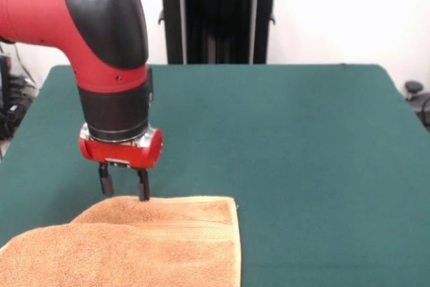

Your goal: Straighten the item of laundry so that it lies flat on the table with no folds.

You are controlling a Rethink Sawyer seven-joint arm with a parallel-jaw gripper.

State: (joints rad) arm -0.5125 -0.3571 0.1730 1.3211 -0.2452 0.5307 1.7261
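Observation:
The orange-tan terry towel [154, 243] lies at the near left of the dark green table [302, 139] and runs off the bottom edge of the front view. Its far edge and right edge are straight, and a woven band crosses it. Its far left corner is cut off by a slanted edge, and a raised layer lies over its left part like a fold. My gripper [124, 189] hangs straight down from the red and black arm, just at the towel's far edge. It is open with green table showing between the fingers. One fingertip [143, 195] reaches the towel's edge.
The robot's black pedestal [218, 15] stands at the far side of the table. The arm's elbow [101, 25] fills the upper left. Dark gear [416, 95] shows past the table's right edge.

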